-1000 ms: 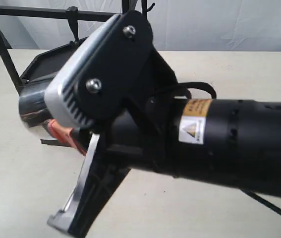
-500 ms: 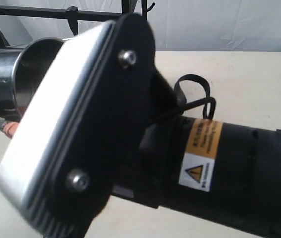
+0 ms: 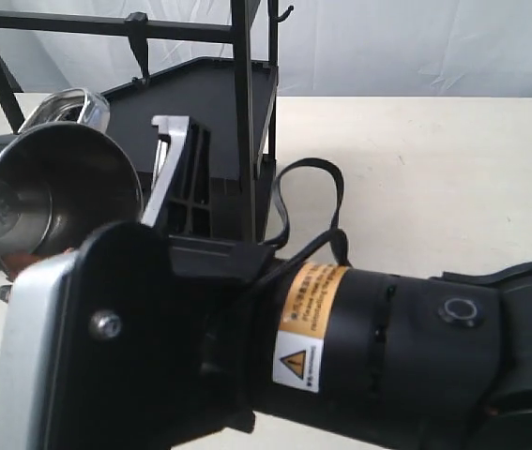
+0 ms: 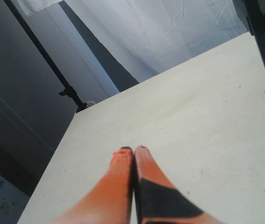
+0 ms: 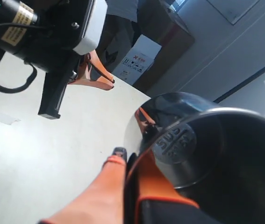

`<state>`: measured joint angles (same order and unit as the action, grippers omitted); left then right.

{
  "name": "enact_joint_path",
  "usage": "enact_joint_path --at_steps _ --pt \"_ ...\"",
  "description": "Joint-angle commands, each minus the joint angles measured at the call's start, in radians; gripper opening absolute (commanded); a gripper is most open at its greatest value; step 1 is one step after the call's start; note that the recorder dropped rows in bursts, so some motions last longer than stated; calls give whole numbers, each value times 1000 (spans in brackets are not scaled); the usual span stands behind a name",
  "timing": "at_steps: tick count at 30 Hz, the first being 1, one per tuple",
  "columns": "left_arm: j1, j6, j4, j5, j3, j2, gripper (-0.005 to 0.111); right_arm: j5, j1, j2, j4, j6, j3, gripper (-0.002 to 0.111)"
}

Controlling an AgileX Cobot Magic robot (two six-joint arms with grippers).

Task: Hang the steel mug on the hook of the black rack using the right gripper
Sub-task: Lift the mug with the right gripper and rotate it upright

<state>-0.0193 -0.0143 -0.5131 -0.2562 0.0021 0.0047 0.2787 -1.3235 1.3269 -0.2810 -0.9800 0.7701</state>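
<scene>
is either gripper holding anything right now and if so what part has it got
The right gripper holds the steel mug, its orange fingers pinching the mug's wall at the rim. The left gripper is shut on nothing.

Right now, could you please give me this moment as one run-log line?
phase: carry | right gripper: shut on steel mug rim, lifted | left gripper: shut, empty | hook: free | black rack: behind mug

Steel mug (image 3: 54, 192) at left, just before black rack (image 3: 237, 112); right arm (image 3: 359, 347) in foreground.
</scene>
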Motion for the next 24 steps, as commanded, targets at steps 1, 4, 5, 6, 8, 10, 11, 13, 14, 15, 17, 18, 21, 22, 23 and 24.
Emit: enact_joint_path --at_steps 1,4,5,6,8,10,11,13,14,15,17,18,21,22,23,24 --pt "1 -2 -1 13 -2 -5 2 10 -3 -5 -29 -57 1 -1" --pt "1 -2 -1 13 -2 -5 2 11 -3 -5 -149 -57 1 -1" --pt "1 -2 -1 13 -2 -5 2 20 -3 -5 -154 -57 1 -1" --pt "1 -2 -1 13 -2 -5 2 30 -3 -5 -152 -57 1 -1" --pt "1 -2 -1 13 -2 -5 2 52 -3 -5 -105 -57 1 -1" --pt "1 -2 -1 13 -2 -5 2 75 -3 -1 -31 -60 1 -1" --pt "1 -2 -1 13 -2 -5 2 100 -1 4 -5 -60 -5 -1" --pt "1 -2 -1 13 -2 -5 2 152 13 12 43 -34 -26 -1" --pt "1 -2 -1 13 -2 -5 2 182 26 17 87 16 -42 -1" --pt "1 -2 -1 13 -2 -5 2 209 40 21 131 61 -60 -1" --pt "1 -2 -1 13 -2 -5 2 295 75 26 269 192 -98 -1" --pt "1 -2 -1 13 -2 -5 2 331 95 26 326 247 -109 -1" --pt "1 -2 -1 13 -2 -5 2 375 158 28 503 387 -129 -1" --pt "1 -2 -1 13 -2 -5 2 380 181 32 555 432 -131 -1" --pt "1 -2 -1 13 -2 -5 2 393 205 37 615 478 -133 -1" --pt "1 -2 -1 13 -2 -5 2 419 230 42 675 514 -136 -1"
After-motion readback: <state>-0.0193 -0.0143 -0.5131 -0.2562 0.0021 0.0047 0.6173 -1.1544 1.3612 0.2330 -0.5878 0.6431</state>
